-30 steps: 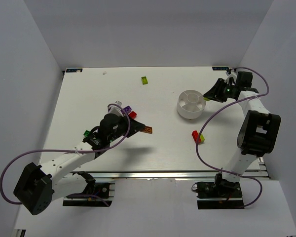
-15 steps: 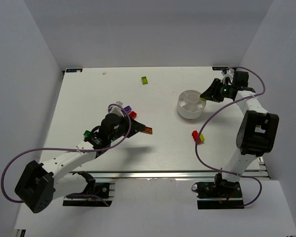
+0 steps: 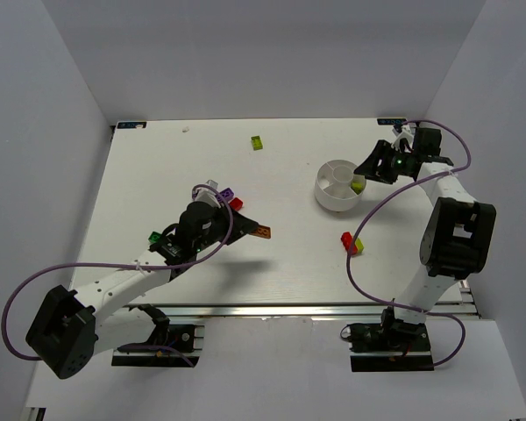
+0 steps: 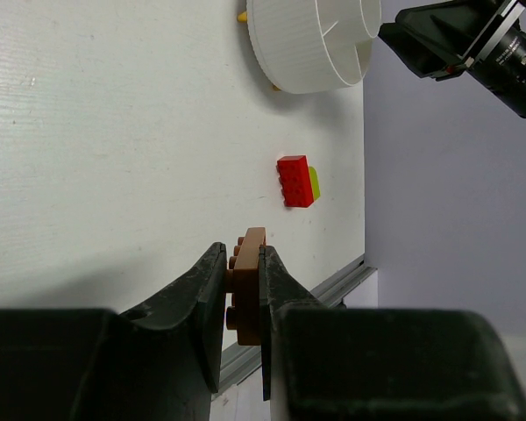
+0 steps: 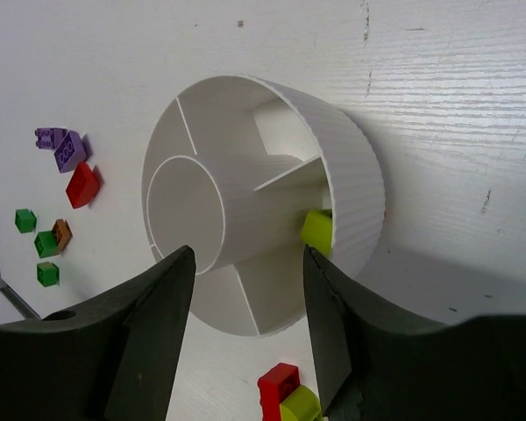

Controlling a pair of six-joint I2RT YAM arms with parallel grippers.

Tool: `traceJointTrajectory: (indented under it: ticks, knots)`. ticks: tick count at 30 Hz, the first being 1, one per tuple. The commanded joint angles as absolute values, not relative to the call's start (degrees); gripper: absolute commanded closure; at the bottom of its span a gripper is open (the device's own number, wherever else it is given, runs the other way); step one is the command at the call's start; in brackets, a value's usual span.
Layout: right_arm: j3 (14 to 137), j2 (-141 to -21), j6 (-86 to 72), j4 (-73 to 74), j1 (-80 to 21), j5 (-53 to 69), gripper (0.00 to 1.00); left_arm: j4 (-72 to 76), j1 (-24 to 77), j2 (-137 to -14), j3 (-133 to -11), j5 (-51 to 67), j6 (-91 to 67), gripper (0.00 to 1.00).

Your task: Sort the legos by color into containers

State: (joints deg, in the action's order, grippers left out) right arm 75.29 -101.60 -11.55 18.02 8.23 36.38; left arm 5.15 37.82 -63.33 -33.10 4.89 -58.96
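The round white divided bowl [image 3: 339, 185] stands at the right of the table. A yellow-green brick [image 5: 316, 231] lies in its right-hand wedge compartment, against the outer wall. My right gripper [image 3: 370, 168] hovers open and empty over the bowl's right rim; in its wrist view the gripper [image 5: 248, 259] frames the bowl [image 5: 245, 132]. My left gripper [image 4: 243, 254] is shut on a flat orange brick [image 4: 245, 289], held above the table's middle [image 3: 261, 231]. A red brick joined to a yellow-green one [image 3: 351, 243] lies in front of the bowl.
Purple bricks [image 3: 225, 192] and a red brick [image 3: 236, 203] lie by my left wrist, green ones [image 3: 155, 237] further left. One yellow-green brick [image 3: 257, 142] sits far back. The table's front rail [image 4: 333, 282] runs well in front of my left gripper.
My right gripper has moved left over the bowl's rim. The yellow-green brick now lies in the bowl's compartment. My left arm has hardly moved.
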Motion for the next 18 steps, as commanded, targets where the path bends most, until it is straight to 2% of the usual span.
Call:
traceJointTrajectory:
  ticks: [1, 6, 9, 12, 13, 17, 18]
  knots:
    - [75.06, -98.88, -11.07, 17.93, 8.26, 37.00, 0.42, 5.89, 37.71, -62.58, -34.80, 4.75, -58.18, 1.00]
    - [76.72, -97.39, -8.71, 18.89, 8.26, 38.58, 0.47, 6.77, 37.71, -65.03, -36.82, 5.97, -57.13, 1.00]
    - [79.27, -95.46, -1.43, 20.91, 8.26, 43.93, 0.52, 7.12, 37.71, -69.60, -40.86, 6.68, -55.11, 1.00]
    - [80.24, -92.65, 7.28, 23.55, 8.26, 50.00, 0.70, 4.94, 37.71, -76.87, -48.58, 8.43, -51.25, 1.00]
    - [80.16, -91.85, 9.30, 24.25, 8.26, 52.10, 0.79, 3.96, 37.71, -78.82, -51.04, 8.87, -49.94, 1.00]
    - [78.58, -87.38, 19.22, 30.30, 8.26, 55.19, 0.92, -0.26, 37.71, -89.54, -67.71, 9.14, -42.65, 1.00]
    - [76.92, -84.23, 24.56, 33.54, 8.26, 55.46, 0.92, -4.44, 37.71, -98.96, -76.64, 9.75, -39.49, 1.00]
